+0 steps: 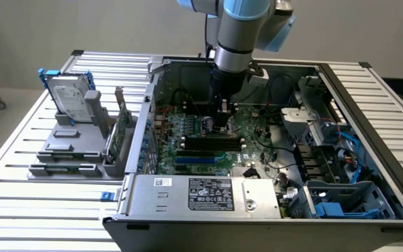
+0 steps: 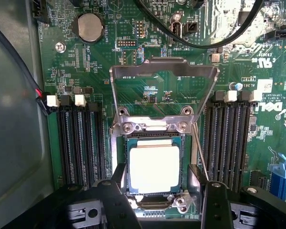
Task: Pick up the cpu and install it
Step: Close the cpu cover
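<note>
End effector (image 2: 158, 191), spread, straddles cpu (image 2: 154, 169) in socket (image 2: 155, 125) on Dell motherboard (image 2: 86, 71).

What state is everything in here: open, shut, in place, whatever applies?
cpu: lying flat in the socket.
socket lid: swung up, open.
gripper: open, fingers either side of the cpu.
case: on its side, panel off, insides exposed.
hard drive: upright in a stand outside the case.
</note>
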